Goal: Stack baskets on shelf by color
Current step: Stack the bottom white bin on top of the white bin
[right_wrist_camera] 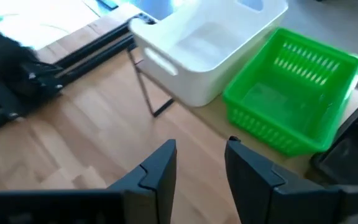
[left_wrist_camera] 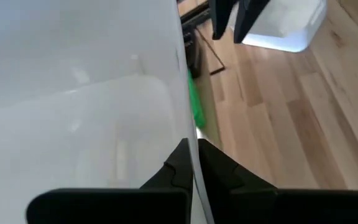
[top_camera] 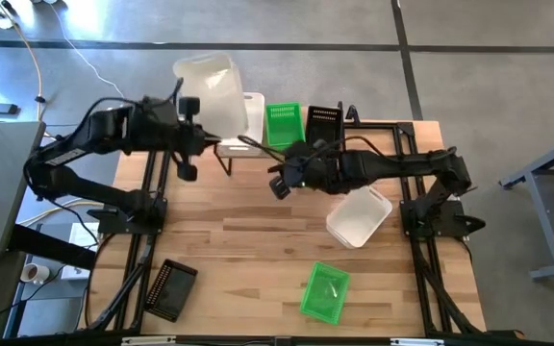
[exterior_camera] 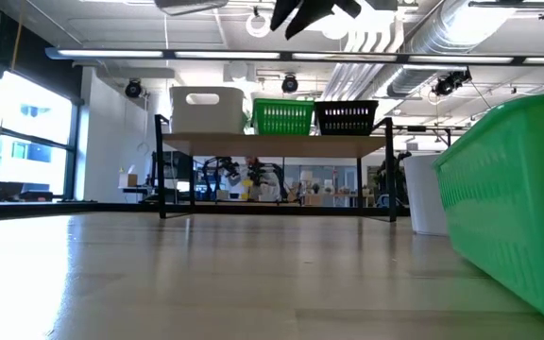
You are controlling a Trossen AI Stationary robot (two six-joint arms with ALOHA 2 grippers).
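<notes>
The shelf (exterior_camera: 277, 146) stands at the table's far edge with a white basket (right_wrist_camera: 204, 43), a green basket (right_wrist_camera: 291, 87) and a black basket (exterior_camera: 346, 116) side by side on its plank. My left gripper (top_camera: 207, 132) is shut on a second white basket (top_camera: 210, 91), held up over the shelf's left end. My right gripper (right_wrist_camera: 201, 165) hovers open above the table in front of the shelf, nothing between its fingers. On the tabletop rest another white basket (top_camera: 359, 216), a green basket (top_camera: 325, 291) and a black basket (top_camera: 169, 288). My left gripper pinches one wall of the white basket at its rim (left_wrist_camera: 188, 146), one finger inside the basket and one outside. The basket is lifted clear of table and shelf, reaching away from the fingers toward the far side.
Black frame rails (top_camera: 152, 192) run along the table's left and right sides. Bare tabletop (top_camera: 248, 240) lies in the middle between the loose baskets. The green basket (exterior_camera: 518, 198) at the near edge fills the low view's right side.
</notes>
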